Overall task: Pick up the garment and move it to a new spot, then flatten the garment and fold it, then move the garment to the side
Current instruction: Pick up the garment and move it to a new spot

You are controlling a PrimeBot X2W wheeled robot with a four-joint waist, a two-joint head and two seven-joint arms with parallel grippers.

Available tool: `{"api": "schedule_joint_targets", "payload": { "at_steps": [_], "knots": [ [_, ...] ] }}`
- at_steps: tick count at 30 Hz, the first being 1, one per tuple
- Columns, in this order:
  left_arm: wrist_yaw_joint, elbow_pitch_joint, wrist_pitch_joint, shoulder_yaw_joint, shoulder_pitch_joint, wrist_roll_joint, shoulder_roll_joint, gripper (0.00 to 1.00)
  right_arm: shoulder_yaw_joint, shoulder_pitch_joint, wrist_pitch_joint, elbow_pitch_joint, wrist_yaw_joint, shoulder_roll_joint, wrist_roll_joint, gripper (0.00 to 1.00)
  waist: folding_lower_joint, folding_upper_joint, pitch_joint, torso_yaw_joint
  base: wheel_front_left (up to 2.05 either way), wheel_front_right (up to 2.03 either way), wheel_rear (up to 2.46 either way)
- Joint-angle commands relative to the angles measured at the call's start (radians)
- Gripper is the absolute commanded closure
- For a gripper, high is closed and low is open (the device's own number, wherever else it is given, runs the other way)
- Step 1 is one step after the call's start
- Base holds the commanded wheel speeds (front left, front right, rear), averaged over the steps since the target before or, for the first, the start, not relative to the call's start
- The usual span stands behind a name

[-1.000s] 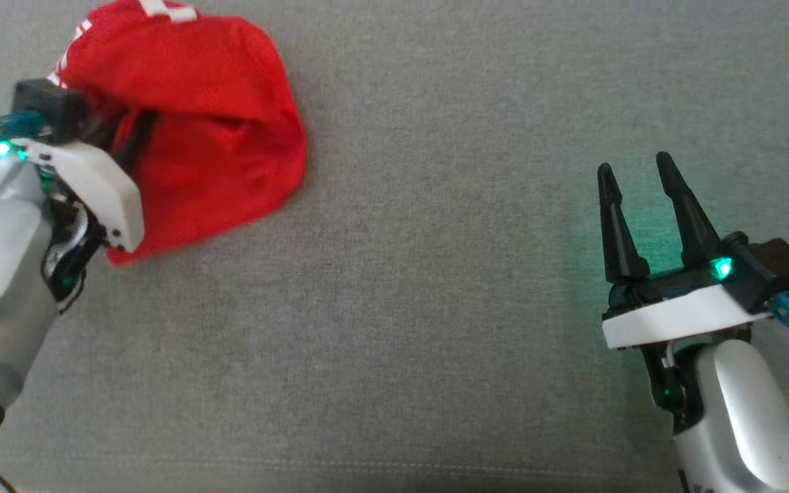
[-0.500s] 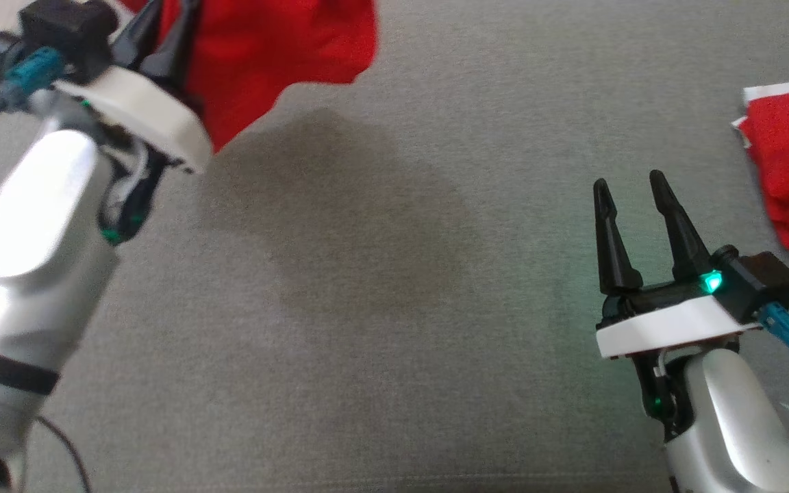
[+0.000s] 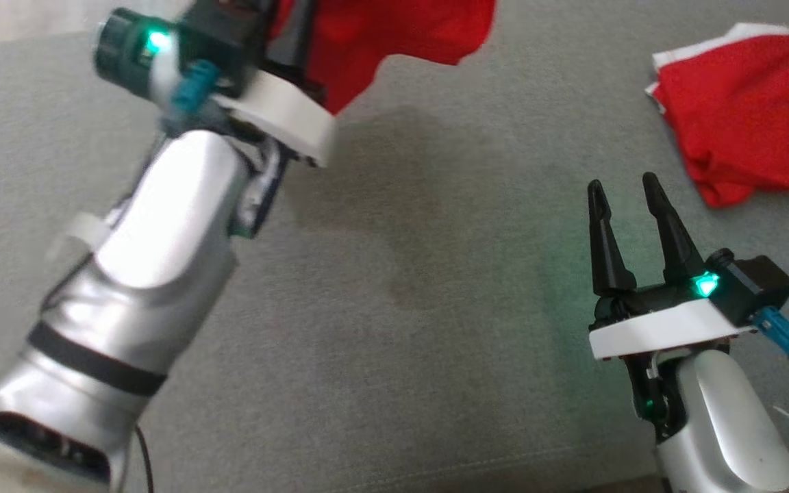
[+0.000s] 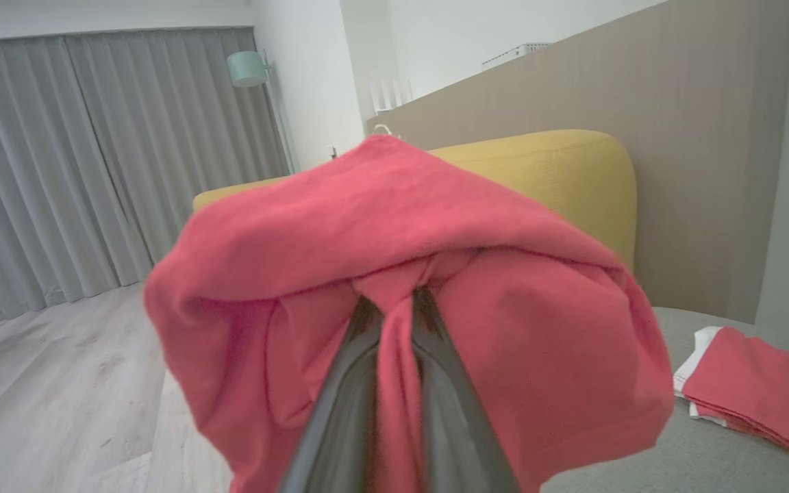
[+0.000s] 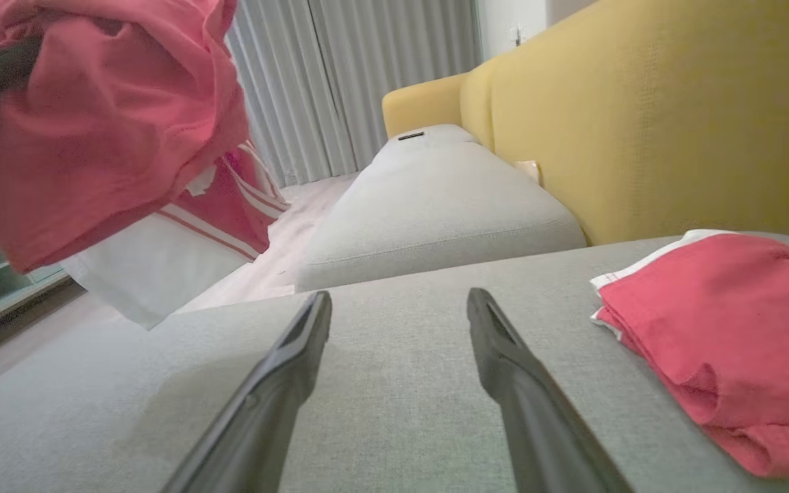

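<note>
Two red garments, two pincers.
- Held garment [image 4: 401, 226]: bunched, up in air above grey sofa seat [image 3: 435, 308], top middle of head view. White stripes and white panel show on hanging side in right wrist view.
- Left pincer [image 4: 394, 305]: clenched on held garment, cloth pinched between fingers.
- Folded garment [image 3: 737, 130]: lies on seat, far right, white edge showing.
- Right pincer [image 3: 622, 181]: released, fingers spread, empty, near folded garment, apart from it.

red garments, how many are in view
2. The lifted red garment hangs from the left gripper, jaws shut on it, above the grey cushion. The folded red garment lies on that cushion, to the robot's right. Others may be hidden.
</note>
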Motion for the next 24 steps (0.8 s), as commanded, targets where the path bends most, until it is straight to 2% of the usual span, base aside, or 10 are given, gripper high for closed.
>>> {"api": "schedule_joint_targets", "payload": {
  "at_steps": [1,4,8,9,10,12,15,20,24],
  "knots": [
    [0.01,-0.015,-0.009,0.032,-0.042,0.025,0.007,1.0,0.022,-0.042,-0.012,-0.026,-0.001,0.008,0.008,0.0,0.0001,0.0,0.015,-0.028,0.0,0.0,0.0],
    [0.019,0.026,-0.009,-0.007,-0.008,0.079,-0.045,1.0,0.024,-0.046,-0.019,-0.018,-0.001,0.008,0.016,0.0,0.0001,0.0,0.021,-0.055,0.0,0.0,0.0],
    [-0.013,0.123,-0.009,-0.082,0.065,0.115,-0.113,1.0,0.024,-0.05,-0.025,-0.008,-0.001,0.008,0.027,0.0,0.0001,0.0,0.018,-0.079,0.0,0.0,0.0],
    [-0.026,0.145,-0.009,-0.101,0.084,0.115,-0.127,0.77,0.023,-0.051,-0.026,-0.007,-0.001,0.008,0.03,0.0,0.0001,0.0,0.017,-0.082,0.0,0.0,0.0],
    [-0.044,0.161,-0.009,-0.119,0.101,0.112,-0.139,0.0,0.022,-0.051,-0.027,-0.005,-0.001,0.008,0.032,0.0,0.0001,0.0,0.016,-0.084,0.0,0.0,0.0],
    [-0.076,0.182,-0.009,-0.158,0.129,0.111,-0.154,0.0,0.019,-0.049,-0.029,-0.001,-0.001,0.008,0.033,0.0,0.0001,0.0,0.012,-0.082,0.0,0.0,0.0],
    [-0.089,0.185,-0.009,-0.185,0.159,0.106,-0.163,0.0,0.012,-0.043,-0.03,0.006,-0.001,0.008,0.029,0.0,0.0001,0.0,0.0,-0.071,0.0,0.0,0.0],
    [-0.079,0.139,-0.009,-0.163,0.18,0.091,-0.165,0.0,0.012,-0.036,-0.032,0.015,-0.001,0.008,0.024,0.0,0.0001,0.0,-0.028,-0.039,0.0,0.0,0.0],
    [-0.055,0.077,-0.009,-0.078,0.199,0.097,-0.153,0.0,0.01,-0.026,-0.032,0.022,-0.001,0.008,0.015,0.0,0.0001,0.0,-0.055,-0.009,0.0,0.0,0.0]
  ]
}}
